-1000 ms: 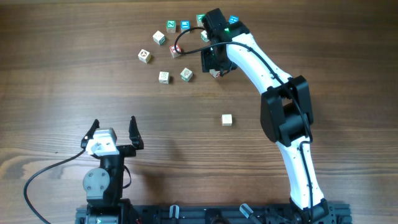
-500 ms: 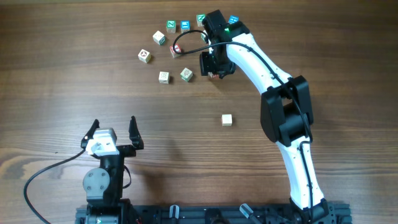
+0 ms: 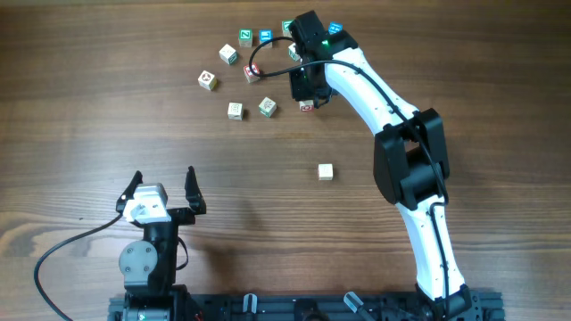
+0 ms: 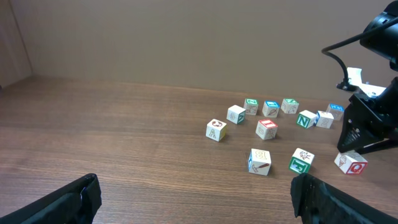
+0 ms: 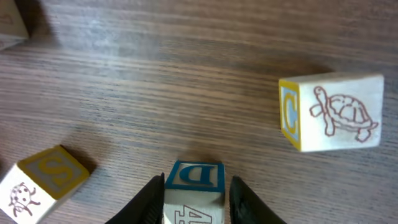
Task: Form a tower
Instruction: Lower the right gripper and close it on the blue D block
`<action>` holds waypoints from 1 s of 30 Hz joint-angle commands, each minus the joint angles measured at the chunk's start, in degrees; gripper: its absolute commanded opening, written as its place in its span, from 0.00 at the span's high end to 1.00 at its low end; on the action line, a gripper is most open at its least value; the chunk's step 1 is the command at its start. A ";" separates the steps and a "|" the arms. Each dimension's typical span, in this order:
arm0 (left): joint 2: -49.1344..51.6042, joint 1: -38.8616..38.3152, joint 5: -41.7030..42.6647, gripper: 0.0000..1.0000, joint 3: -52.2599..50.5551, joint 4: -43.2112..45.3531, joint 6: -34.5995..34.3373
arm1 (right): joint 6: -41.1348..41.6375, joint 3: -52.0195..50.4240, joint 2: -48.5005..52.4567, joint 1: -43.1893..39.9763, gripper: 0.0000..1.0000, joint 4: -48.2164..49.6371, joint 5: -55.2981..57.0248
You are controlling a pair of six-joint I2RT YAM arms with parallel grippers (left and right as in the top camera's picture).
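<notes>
On the far side of the table (image 3: 107, 107), at the right-hand fringe of the loose cubes (image 3: 235, 111), the right gripper (image 3: 306, 100) is reaching down over one lettered cube (image 5: 193, 183) and holding it narrowly, a finger lying against each of two opposite sides with no visible gap. It is taking the cube from above, which is leaving the bottom face free to be set flat on another cube. It is also choosing one that is sitting apart from its neighbours, the turtle cube (image 5: 329, 112) and the monkey cube (image 5: 40, 183), so the fingers are finding room beside it without nudging them. In the left wrist view this cube is showing a red Q and seems to be sitting on the wood, not yet lifted. The tower is not standing anywhere in view. The nearest thing to it is a lone pale cube (image 3: 326, 171) lying well apart from the rest toward the middle of the table, and I am judging that it is serving as the base, set in open wood so a stack can rise clear of the clutter. The left gripper (image 3: 163, 174) is resting near its own mount with fingers spread wide, holding nothing, probably so that it is not crossing the right arm's path.
</notes>
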 commanded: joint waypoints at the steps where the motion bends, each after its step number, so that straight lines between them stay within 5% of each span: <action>1: -0.28 0.33 -0.76 0.00 -0.17 -0.02 1.05 | -0.09 -0.02 1.42 -0.13 0.66 -1.44 1.20; 5: -0.28 0.33 -0.76 0.00 -0.17 -0.02 1.05 | -0.09 -0.02 1.42 -0.13 0.47 -2.05 1.22; 9: -0.28 0.33 -0.76 0.00 -0.17 -0.02 1.05 | -0.11 -0.02 1.42 -0.13 0.60 -4.04 1.25; 14: -0.28 0.33 -0.76 0.00 -0.17 -0.02 1.05 | -0.09 -0.02 1.42 -0.13 0.64 -4.13 1.22; 30: -0.28 0.33 -0.76 0.00 -0.17 -0.02 1.05 | 0.09 -0.02 1.44 -0.13 0.58 -4.39 1.22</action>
